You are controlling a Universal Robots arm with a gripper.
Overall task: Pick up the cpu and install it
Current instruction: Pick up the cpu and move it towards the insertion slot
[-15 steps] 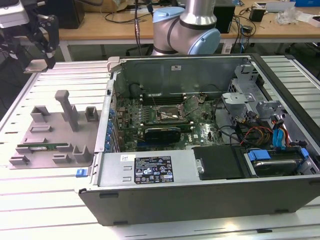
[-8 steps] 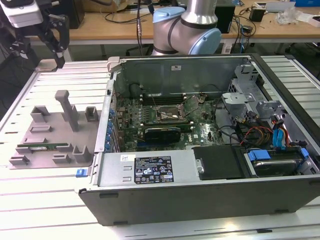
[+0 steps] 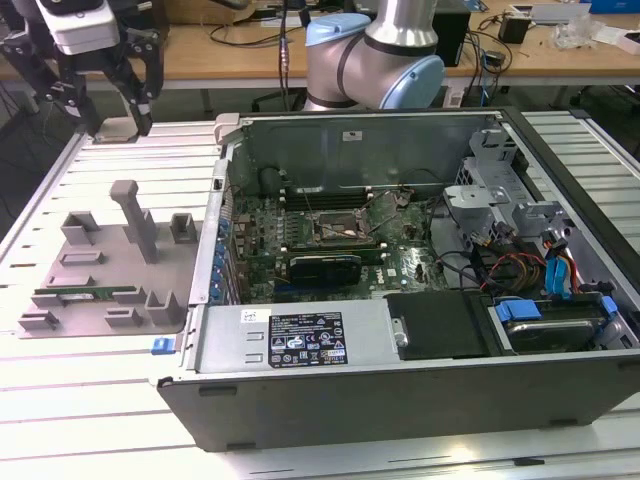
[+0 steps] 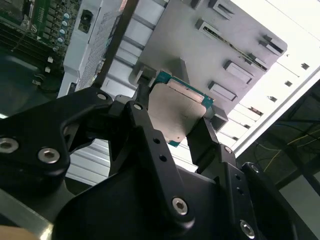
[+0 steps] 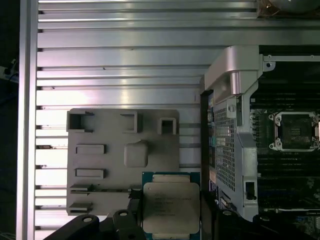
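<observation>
At the exterior view's upper left, the gripper (image 3: 118, 126) hangs above the slatted aluminium table (image 3: 60, 400), well apart from the open computer case (image 3: 400, 380).

- Tool state: clenched on the cpu (image 4: 177, 112), with a black finger pressed against each of two opposite edges. The silver-grey lid faces the second wrist view, and a thin green border shows around it.
- First wrist view: the cpu (image 5: 171, 207) is held in the air over the near edge of the grey fixture tray (image 5: 122, 155), beside the case wall.
- The tray lies flat on the table, and a long green memory stick (image 3: 85, 296) rests in one of its slots.
- Motherboard socket (image 5: 295, 131) – a metal frame around a dark square centre, inside the case and well apart from the cpu.
- The arm's blue-capped joint (image 3: 375, 60) stands behind the case.
</observation>
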